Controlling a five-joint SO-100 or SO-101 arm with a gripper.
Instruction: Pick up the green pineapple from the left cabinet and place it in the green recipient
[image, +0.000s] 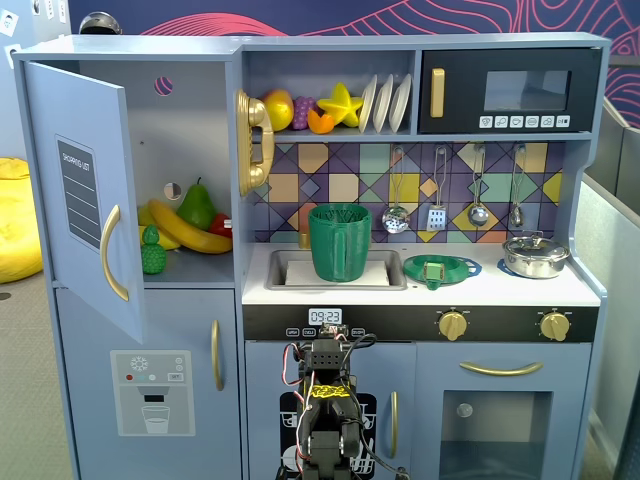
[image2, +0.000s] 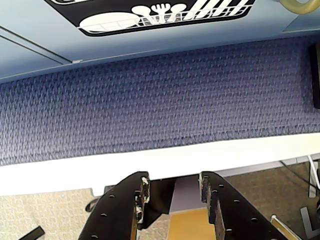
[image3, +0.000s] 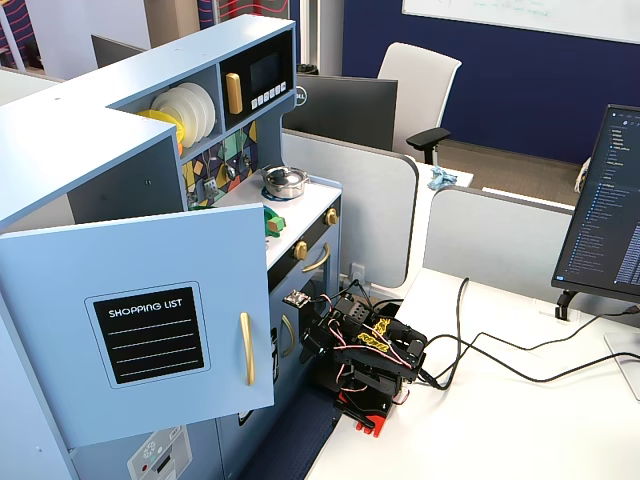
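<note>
Wrist view shows the gripper (image2: 172, 192) parted and empty above blue carpet. Across a fixed view, the green pineapple (image: 152, 251) stands inside the open left cabinet (image: 75, 190); the green recipient (image: 339, 242) sits in the sink (image: 390, 281).

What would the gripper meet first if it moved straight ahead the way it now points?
Probably the blue carpet. In the wrist view the gripper is open and empty, aimed down past a white edge toward the floor before the toy kitchen's base. Depth is unclear.
</note>
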